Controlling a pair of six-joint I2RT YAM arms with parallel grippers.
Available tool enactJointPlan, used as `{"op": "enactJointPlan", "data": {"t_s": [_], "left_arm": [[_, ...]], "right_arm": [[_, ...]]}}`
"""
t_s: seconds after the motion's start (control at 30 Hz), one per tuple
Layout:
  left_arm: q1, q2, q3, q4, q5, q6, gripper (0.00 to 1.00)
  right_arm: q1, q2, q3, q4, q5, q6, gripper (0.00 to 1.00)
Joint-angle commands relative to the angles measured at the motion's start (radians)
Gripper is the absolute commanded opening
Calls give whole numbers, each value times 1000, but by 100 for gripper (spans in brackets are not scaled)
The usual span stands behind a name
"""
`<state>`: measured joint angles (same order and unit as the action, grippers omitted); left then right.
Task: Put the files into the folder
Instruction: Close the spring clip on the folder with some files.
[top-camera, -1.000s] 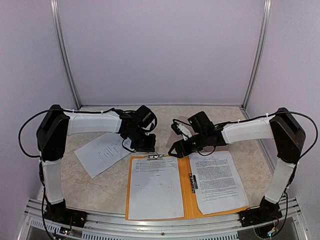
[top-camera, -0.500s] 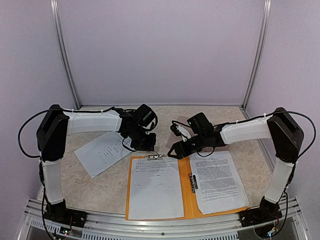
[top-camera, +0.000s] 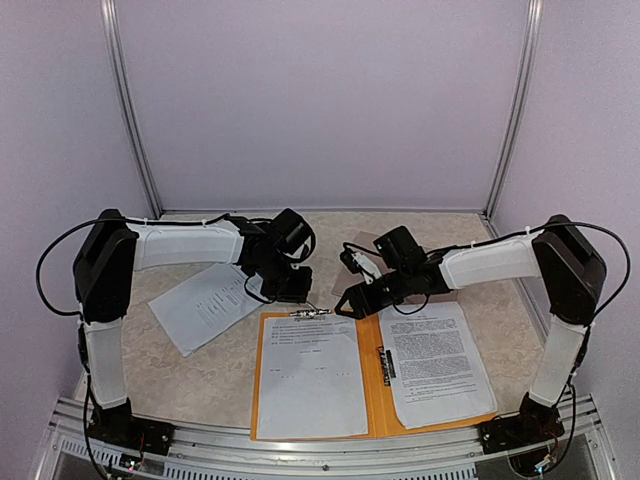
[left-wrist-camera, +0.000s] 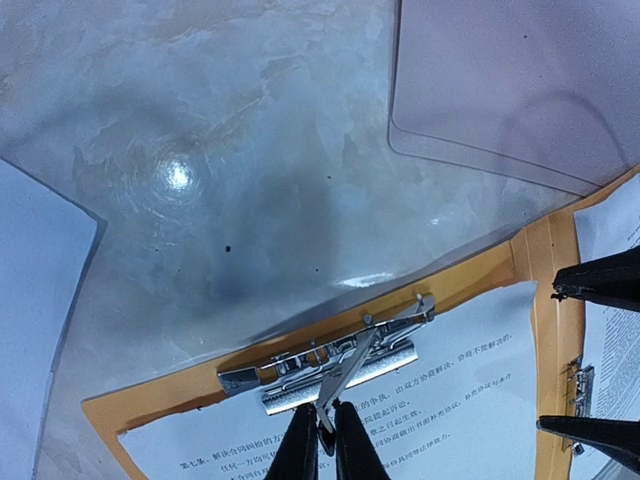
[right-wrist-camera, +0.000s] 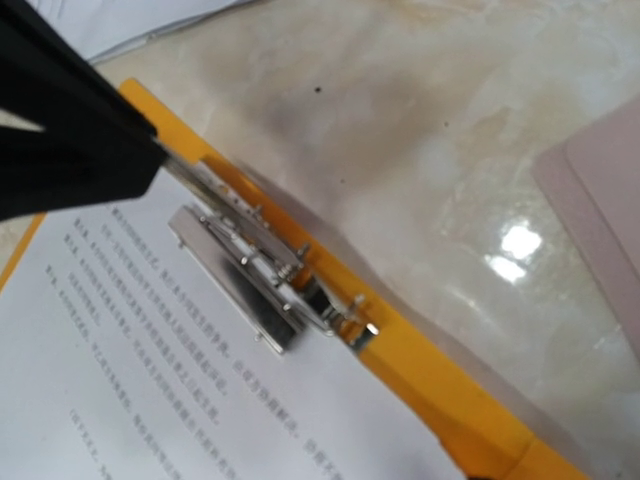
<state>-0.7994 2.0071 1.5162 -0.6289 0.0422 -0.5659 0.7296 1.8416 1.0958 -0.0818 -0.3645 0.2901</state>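
Observation:
An orange folder lies open at the near middle of the table. One printed file sheet lies on its left half under a metal clip, and another file sheet lies on its right half. A third file sheet lies loose on the table to the left. My left gripper is shut on the clip's raised lever, just above the clamped sheet. My right gripper hovers at the folder's top edge by the spine. Its fingertips stand well apart with nothing gripped.
A taupe translucent cover lies on the marble tabletop just beyond the folder's top edge. Lilac walls close off the back and both sides. A metal rail runs along the near edge.
The left gripper's fingers have closed onto the clip lever. The right gripper has shifted slightly left toward the folder's top edge. The sheets and folder have not moved.

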Motion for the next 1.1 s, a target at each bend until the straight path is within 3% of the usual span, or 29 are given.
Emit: {"op": "enactJointPlan", "data": {"t_s": [0.0,0.27,1.07], "left_arm": [[-7,4,29,-27,-22,20,6],[-7,12,19,-30,-18,20,0],[-7,-11,-211,157,-5,-27,0]], "right_arm": [[-4,19,-15,10,-17,6,60],[-4,24,-14,8,-17,6,59],[2,39,42,-29,-11,-68,51]]}}
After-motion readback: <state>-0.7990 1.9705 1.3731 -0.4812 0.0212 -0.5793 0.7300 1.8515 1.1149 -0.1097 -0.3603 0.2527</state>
